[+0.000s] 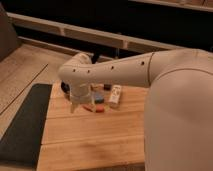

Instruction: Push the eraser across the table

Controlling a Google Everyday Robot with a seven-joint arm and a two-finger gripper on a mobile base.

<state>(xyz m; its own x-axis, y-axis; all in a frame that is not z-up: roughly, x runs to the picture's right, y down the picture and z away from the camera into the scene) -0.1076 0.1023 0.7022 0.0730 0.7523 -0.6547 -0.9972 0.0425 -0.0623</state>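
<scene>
One wooden surface (90, 145); one dark grey mat (25, 125) at its left edge. One white robot arm (125, 72) with one pincer (75, 107), low over the surface's far part. Several small items to its right, among them one white oblong block (115, 95), one blue piece (99, 97), two orange-red pieces (96, 108).

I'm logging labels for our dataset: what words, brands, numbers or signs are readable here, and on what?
None can be read.
White oblong object on the table: any marks too blurred to read.
Claw, low over the table beside a blue item and an orange item: no lettering visible.
Arm: dark dots only.
</scene>
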